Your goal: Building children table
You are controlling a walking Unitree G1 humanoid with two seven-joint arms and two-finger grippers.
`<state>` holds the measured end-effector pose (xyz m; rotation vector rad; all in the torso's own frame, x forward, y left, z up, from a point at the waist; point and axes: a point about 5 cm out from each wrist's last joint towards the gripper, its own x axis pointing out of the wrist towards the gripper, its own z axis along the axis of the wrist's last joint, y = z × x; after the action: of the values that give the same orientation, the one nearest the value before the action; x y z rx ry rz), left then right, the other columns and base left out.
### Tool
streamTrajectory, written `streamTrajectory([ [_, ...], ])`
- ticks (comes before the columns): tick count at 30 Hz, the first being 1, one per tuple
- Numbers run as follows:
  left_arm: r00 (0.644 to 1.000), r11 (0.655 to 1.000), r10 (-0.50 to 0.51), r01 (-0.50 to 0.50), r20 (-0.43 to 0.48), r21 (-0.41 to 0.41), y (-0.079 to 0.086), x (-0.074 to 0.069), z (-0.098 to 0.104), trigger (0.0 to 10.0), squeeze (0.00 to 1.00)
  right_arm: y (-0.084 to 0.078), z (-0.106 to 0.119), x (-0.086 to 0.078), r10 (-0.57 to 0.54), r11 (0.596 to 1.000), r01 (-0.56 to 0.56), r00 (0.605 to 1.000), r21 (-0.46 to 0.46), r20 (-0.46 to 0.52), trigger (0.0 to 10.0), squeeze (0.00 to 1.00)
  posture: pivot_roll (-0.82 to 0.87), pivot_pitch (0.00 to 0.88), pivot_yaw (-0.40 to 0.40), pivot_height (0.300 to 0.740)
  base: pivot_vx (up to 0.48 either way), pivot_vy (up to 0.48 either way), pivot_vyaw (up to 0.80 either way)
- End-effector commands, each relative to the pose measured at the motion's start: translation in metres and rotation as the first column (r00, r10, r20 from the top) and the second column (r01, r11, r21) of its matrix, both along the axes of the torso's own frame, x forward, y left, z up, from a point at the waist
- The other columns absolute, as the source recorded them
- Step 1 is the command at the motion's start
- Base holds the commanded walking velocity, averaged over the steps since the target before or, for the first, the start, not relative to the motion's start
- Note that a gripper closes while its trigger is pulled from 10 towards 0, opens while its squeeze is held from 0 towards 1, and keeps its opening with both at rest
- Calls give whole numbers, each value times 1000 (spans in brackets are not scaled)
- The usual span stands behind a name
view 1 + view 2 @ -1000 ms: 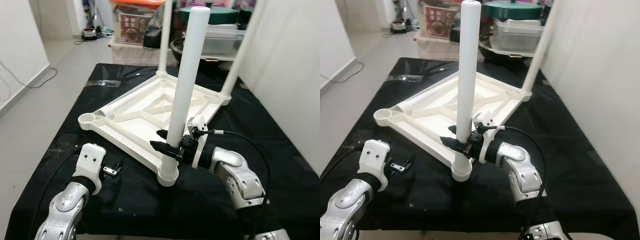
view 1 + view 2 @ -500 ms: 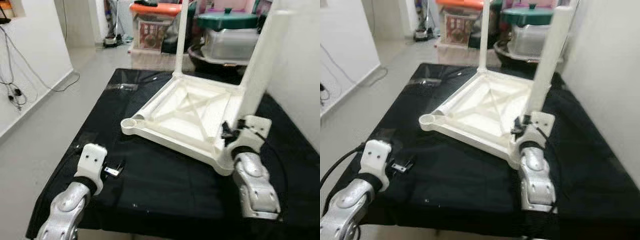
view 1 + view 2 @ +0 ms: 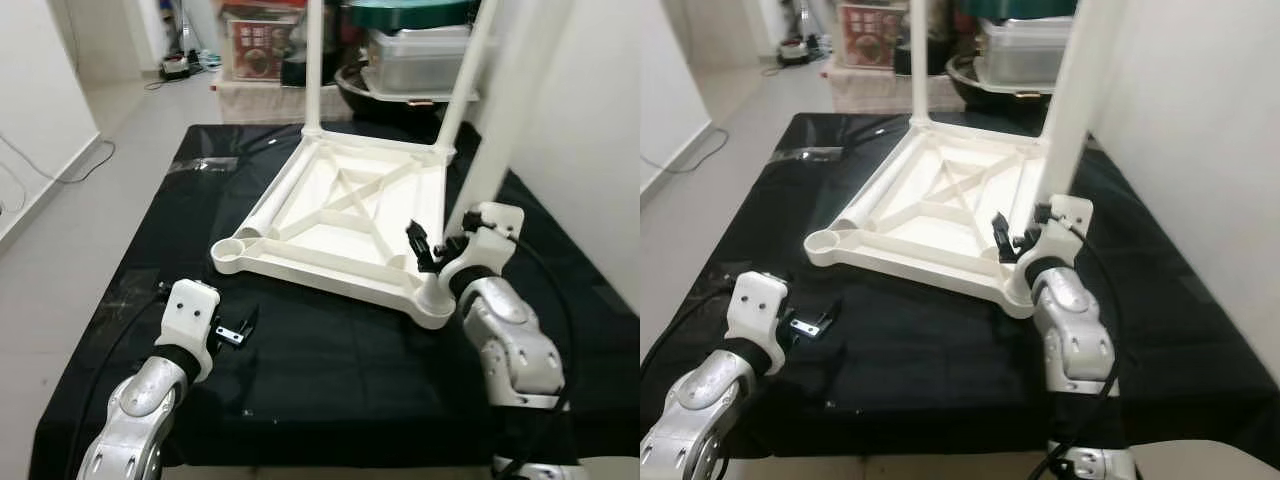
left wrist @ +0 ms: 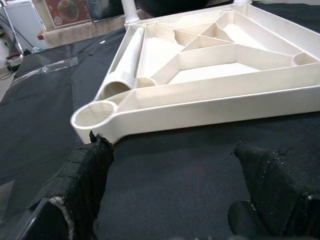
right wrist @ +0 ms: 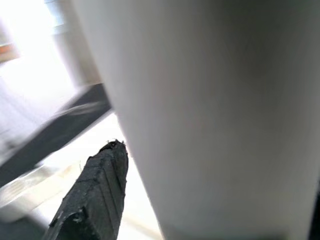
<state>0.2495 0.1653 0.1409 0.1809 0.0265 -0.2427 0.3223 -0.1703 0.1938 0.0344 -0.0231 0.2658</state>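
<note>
A white children's table top (image 3: 345, 215) lies upside down on a black-covered work table (image 3: 330, 370). Three white legs stand in its corners. My right gripper (image 3: 1025, 245) is shut on the base of the near-right leg (image 3: 1065, 120); in the right wrist view that leg (image 5: 210, 115) is right beside one black finger (image 5: 97, 195). A loose leg (image 3: 275, 195) lies inside the top along its left side, next to the empty near-left socket (image 3: 228, 247). My left gripper (image 3: 238, 328) hovers open and empty over the cloth, its fingers (image 4: 82, 175) spread in front of that socket (image 4: 95, 112).
Storage boxes and a green-lidded tub (image 3: 415, 15) crowd the floor past the far edge. A white wall (image 3: 590, 130) runs close along the right. A strip of clear tape is stuck on the cloth at the far left. Open floor (image 3: 80, 200) is to the left.
The right gripper, still on the leg, has moved to the right and the upturned table top has swung round with it. The head view swayed. The left gripper stayed put.
</note>
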Motion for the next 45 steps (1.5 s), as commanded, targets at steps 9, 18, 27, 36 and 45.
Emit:
streamTrajectory([
  [9,1000,1000,4,-4,-11,9,2,1,-3,10000,0,52,-8,-27,730,678,-724,683,-124,5,10000,0,73,0,-84,740,0,0,0],
  [18,1000,1000,13,-13,-12,15,2,-1,-3,10000,0,84,-35,-5,651,755,-652,758,-68,-41,7608,0,100,0,-93,740,0,0,0],
  [27,1000,1000,10,-10,-15,15,3,-4,-2,10000,0,-2,-45,12,-383,920,367,917,-139,-111,0,0,58,0,-75,740,0,0,0],
  [36,1000,1000,5,-5,-13,11,2,-3,-1,10000,0,-35,-64,-23,-552,812,480,816,-331,-172,10000,0,36,0,-66,740,0,0,0],
  [45,1000,1000,6,-5,-12,8,2,-2,-1,10000,0,20,-38,-3,-30,996,15,986,-91,-165,10000,90,47,0,-74,740,0,0,0],
])
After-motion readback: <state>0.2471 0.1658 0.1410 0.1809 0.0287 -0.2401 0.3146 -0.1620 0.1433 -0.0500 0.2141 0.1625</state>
